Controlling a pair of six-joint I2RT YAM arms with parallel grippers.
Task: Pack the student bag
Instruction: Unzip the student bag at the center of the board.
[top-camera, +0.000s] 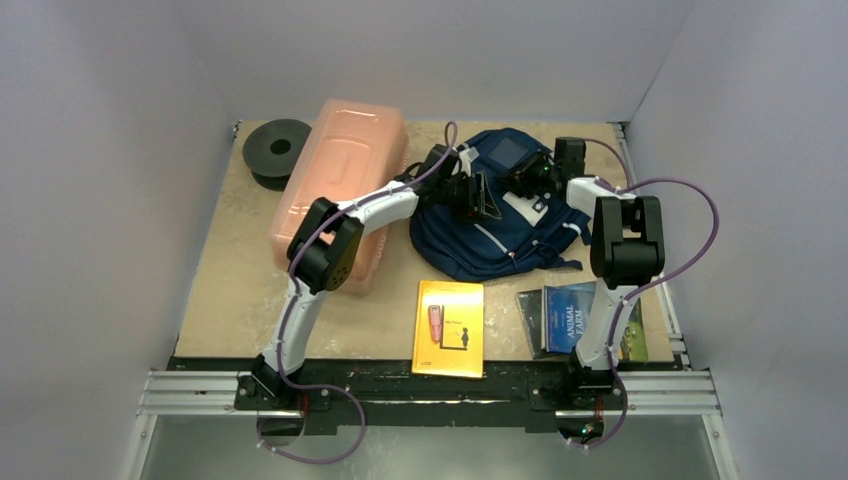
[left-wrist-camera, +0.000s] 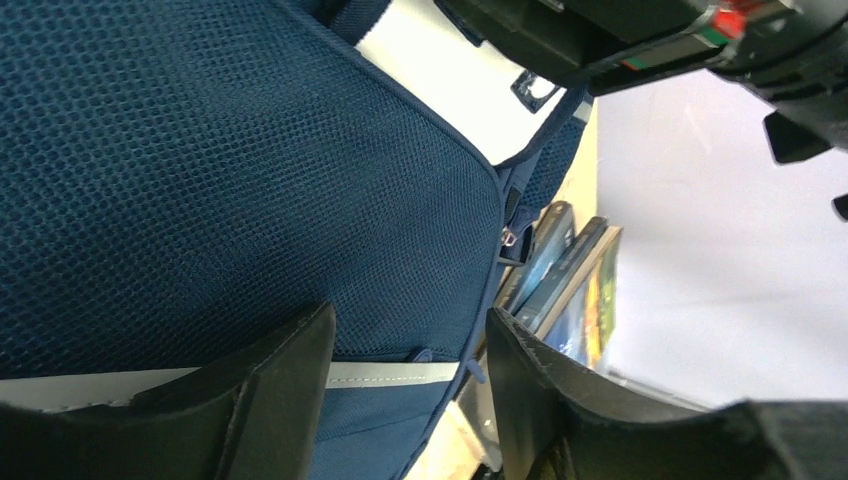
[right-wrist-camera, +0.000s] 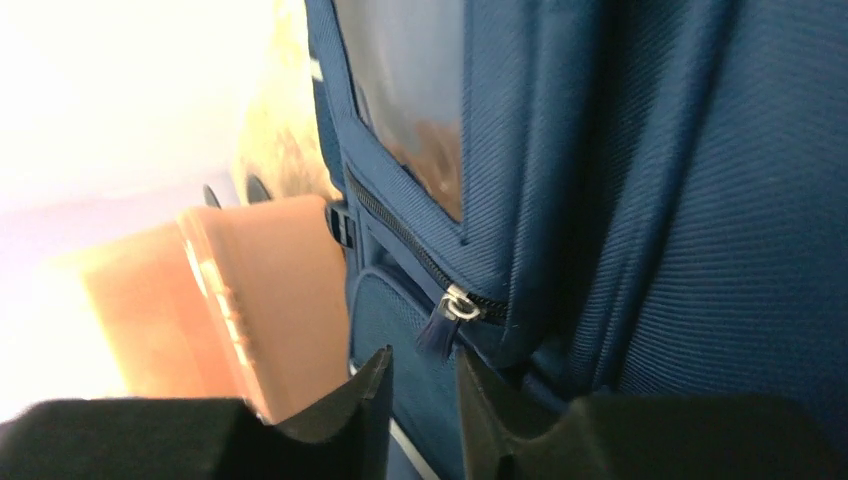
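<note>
Since the bag (top-camera: 500, 245) at the far middle of the bench (top-camera: 230, 295) looks zipped, the right gripper (right-wrist-camera: 424, 368), nearly together and empty, sits by the zip pull (right-wrist-camera: 440, 328), likely to open it; the left gripper (left-wrist-camera: 410, 335), spread apart, hangs over the mesh (left-wrist-camera: 250, 180).

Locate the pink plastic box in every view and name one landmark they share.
Top external: the pink plastic box lies left of centre, to the left of the student bag.
Left wrist: not in view.
Right wrist: the box sits at lower left, left of the bag.
Shared landmark: the student bag, visible in all three views.
</note>
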